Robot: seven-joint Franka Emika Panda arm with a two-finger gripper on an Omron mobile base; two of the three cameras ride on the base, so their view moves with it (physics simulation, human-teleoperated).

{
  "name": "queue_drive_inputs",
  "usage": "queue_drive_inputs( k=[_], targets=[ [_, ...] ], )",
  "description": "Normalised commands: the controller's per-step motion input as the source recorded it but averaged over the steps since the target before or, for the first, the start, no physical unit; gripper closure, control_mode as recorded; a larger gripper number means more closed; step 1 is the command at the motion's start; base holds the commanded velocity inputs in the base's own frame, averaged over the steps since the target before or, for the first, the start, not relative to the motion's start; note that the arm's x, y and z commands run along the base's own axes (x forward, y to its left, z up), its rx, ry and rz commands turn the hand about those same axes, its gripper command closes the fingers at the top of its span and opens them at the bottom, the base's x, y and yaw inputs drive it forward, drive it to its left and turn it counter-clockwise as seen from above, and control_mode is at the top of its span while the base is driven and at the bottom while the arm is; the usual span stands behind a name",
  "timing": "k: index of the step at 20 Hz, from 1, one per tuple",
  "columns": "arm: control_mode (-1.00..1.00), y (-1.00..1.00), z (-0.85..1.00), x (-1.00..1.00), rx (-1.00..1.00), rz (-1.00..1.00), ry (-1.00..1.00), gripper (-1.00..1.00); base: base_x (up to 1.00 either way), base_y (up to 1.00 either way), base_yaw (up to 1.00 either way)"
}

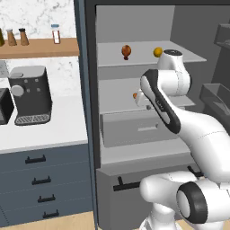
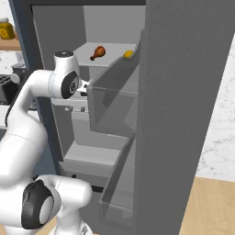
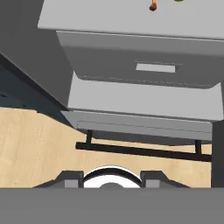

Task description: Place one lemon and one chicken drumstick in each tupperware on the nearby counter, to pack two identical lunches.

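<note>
An open grey fridge (image 1: 134, 134) is seen ahead of the robot, its door (image 2: 183, 114) swung out to the right with grey bins along its inner face. On the upper shelf (image 1: 148, 56) a chicken drumstick (image 1: 126, 51) is set to the left and a lemon (image 1: 157, 52) to the right, well apart from each other; from the right base view the same drumstick (image 2: 97, 52) and lemon (image 2: 128, 54) are seen on that shelf, just behind the door's upper bin. A second drumstick (image 1: 135, 95) is partly visible on the shelf below, largely hidden by the white arm (image 1: 175, 112), which is raised in front of the fridge interior at the height of the middle shelf. In the hand view a grey drawer (image 3: 140, 61) with a pale recessed handle is looked down upon, with a lower drawer front and its black bar handle (image 3: 140, 151) beneath, and wooden floor (image 3: 30, 144) to the left; the second drumstick (image 3: 153, 6) is seen at the top edge on the shelf above the drawer. The gripper (image 3: 111, 180) is shown only as two dark fingertips at the bottom edge, with nothing between them; how wide the jaws stand cannot be told. To the left of the fridge the white counter (image 1: 54, 128) is seen over blue-grey drawers, with a black coffee machine (image 1: 30, 94) on it and a wooden shelf (image 1: 40, 47) above carrying small jars.
</note>
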Motion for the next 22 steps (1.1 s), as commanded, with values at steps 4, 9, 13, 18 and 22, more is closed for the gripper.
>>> queue_drive_inputs(
  k=[4, 9, 13, 18, 22],
  targets=[
    [-1.0, 0.01, -0.06, 0.31, -0.01, -0.04, 0.0, -1.0, 0.0, 0.0, 0.0],
    [-1.0, 0.03, -0.4, 0.32, -0.01, -0.13, 0.0, -1.0, 0.0, 0.0, 0.0],
    [-1.0, -0.01, -0.13, -0.06, -0.01, 0.0, -0.13, -1.0, 0.0, 0.0, 0.0],
    [-1.0, -0.02, 0.04, -0.01, -0.01, 0.0, -0.3, -1.0, 0.0, 0.0, 0.0],
    [-1.0, -0.13, 0.17, 0.35, -0.02, 0.03, -0.23, -1.0, 0.0, 0.0, 0.0]
  ],
)
